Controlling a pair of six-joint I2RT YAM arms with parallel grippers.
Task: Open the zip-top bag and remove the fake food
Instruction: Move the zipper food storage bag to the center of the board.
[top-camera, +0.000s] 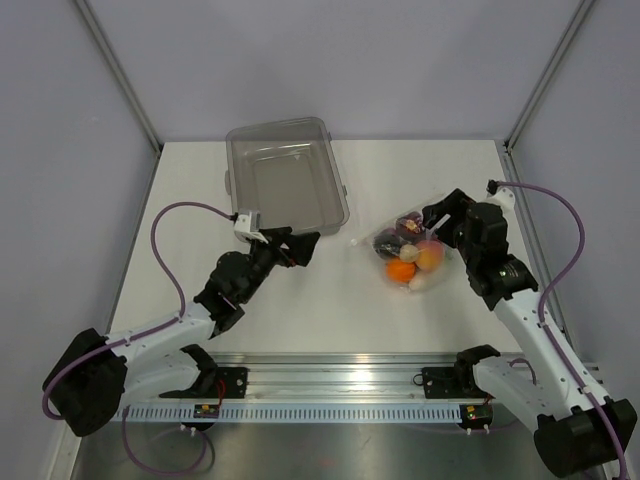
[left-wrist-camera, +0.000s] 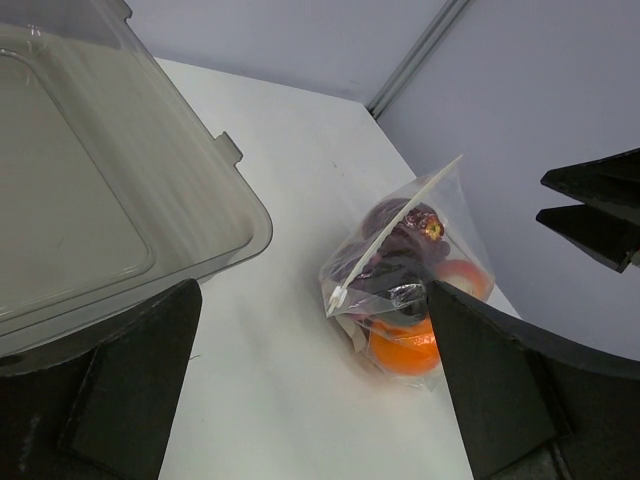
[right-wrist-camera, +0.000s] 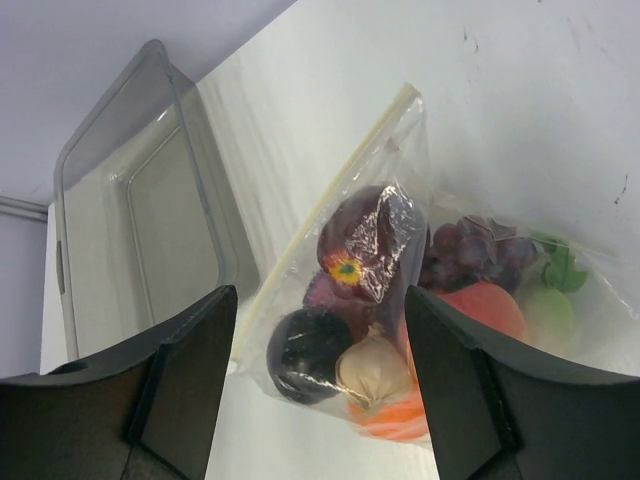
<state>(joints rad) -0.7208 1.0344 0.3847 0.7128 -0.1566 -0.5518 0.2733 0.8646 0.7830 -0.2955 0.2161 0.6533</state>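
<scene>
The zip-top bag (top-camera: 408, 256) lies on the table right of centre, clear plastic with a pale zip strip (left-wrist-camera: 392, 235) along the edge that faces the bin. Inside it is the fake food (right-wrist-camera: 372, 310): an orange (left-wrist-camera: 406, 350), dark grapes (right-wrist-camera: 470, 255), a peach-red piece (right-wrist-camera: 487, 305), a dark round piece (right-wrist-camera: 305, 352) and a beige bulb (right-wrist-camera: 372, 368). My right gripper (top-camera: 432, 222) hovers at the bag's right end, open, its fingers (right-wrist-camera: 455, 370) well above the bag without touching it. My left gripper (top-camera: 305, 248) is open to the left of the bag, apart from it.
A rigid clear plastic bin (top-camera: 287, 180) stands at the back centre of the table, just behind my left gripper and left of the bag. The enclosure's walls and frame posts (top-camera: 545, 85) close off the table at the back and sides.
</scene>
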